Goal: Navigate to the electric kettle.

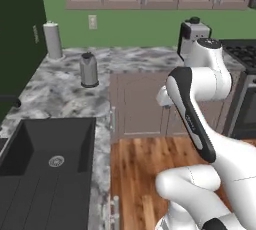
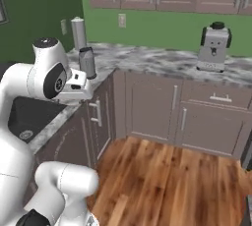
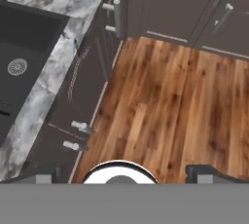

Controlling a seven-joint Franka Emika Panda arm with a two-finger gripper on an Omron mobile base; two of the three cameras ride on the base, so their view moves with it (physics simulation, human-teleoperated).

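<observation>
Standing upright on the grey marbled table [image 1: 60, 89], the small grey brushed-metal electric kettle [image 1: 89, 70] with its dark lid sits in the corner at about ten o'clock of the left base view; in the right base view the same kettle [image 2: 87, 62] shows at about ten o'clock, just past the arm's white elbow. A tall white paper-towel roll [image 1: 52, 40] stands behind it near the green wall, well apart. A boxy white-and-black coffee machine [image 2: 214, 47] rests farther along the table at two o'clock. The black sink basin [image 1: 47, 164] lies at seven o'clock. The gripper [image 3: 121, 175] points down over the wooden floor [image 3: 165, 101], its two dark tips set wide apart, holding nothing.
</observation>
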